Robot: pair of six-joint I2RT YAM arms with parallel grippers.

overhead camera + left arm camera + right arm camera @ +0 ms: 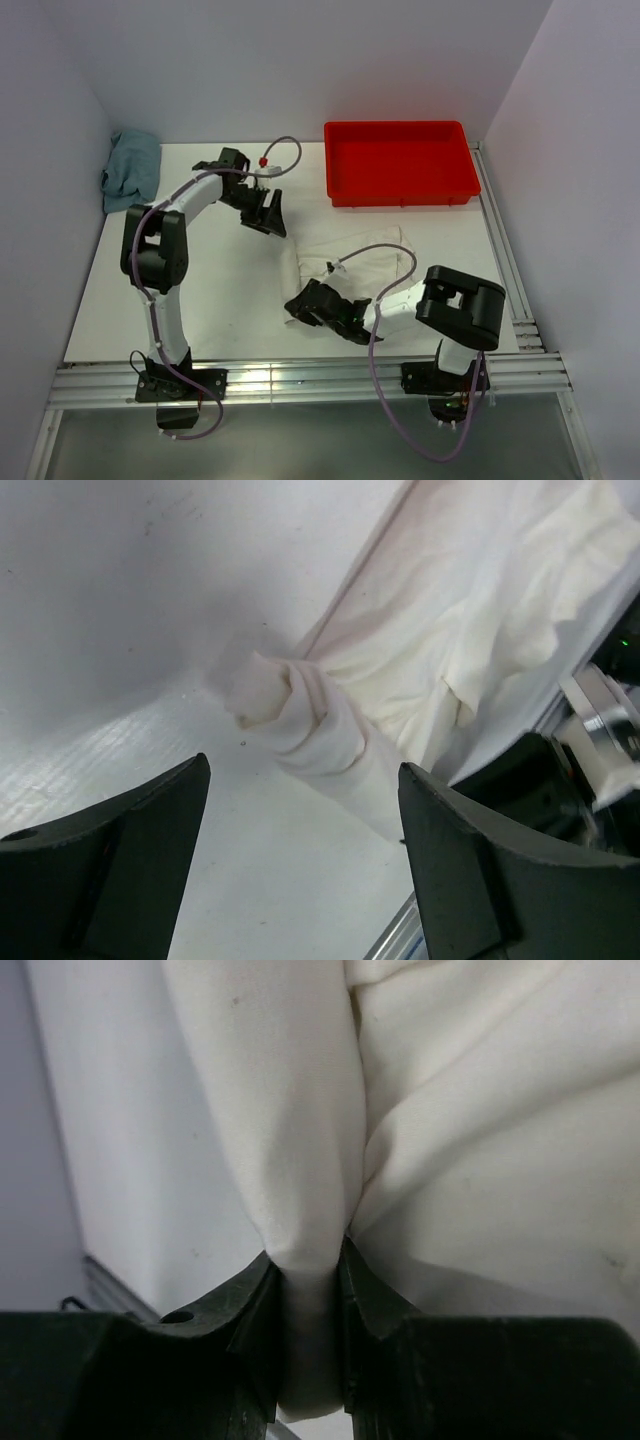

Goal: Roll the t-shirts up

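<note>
From above, the t-shirt lies crumpled on the white table, right of the middle. The red tray sits just beyond the shirt's far edge, and a blue cloth is bunched well away to the shirt's far left, against the wall. The left pincer hangs off the shirt's far-left corner, near it, with table showing between the 2. The right pincer sits at the shirt's near-left edge, reaching in from the right, and a purple cable arches over the cloth.

In the left wrist view, the left pincer stands wide open, and its 2 dark fingers frame a twisted, rolled-up end of the t-shirt on the table below. The rest of the shirt spreads away to the upper right of that roll. Nothing is clamped. The left-hand finger is clear of the cloth; whether the other one brushes it cannot be told.

In the right wrist view, the right pincer is nearly closed, its fingers pinching a narrow vertical fold of the t-shirt. The cloth rises from the grip in a taut ridge, with looser folds to the ridge's right and bare table to its left.
</note>
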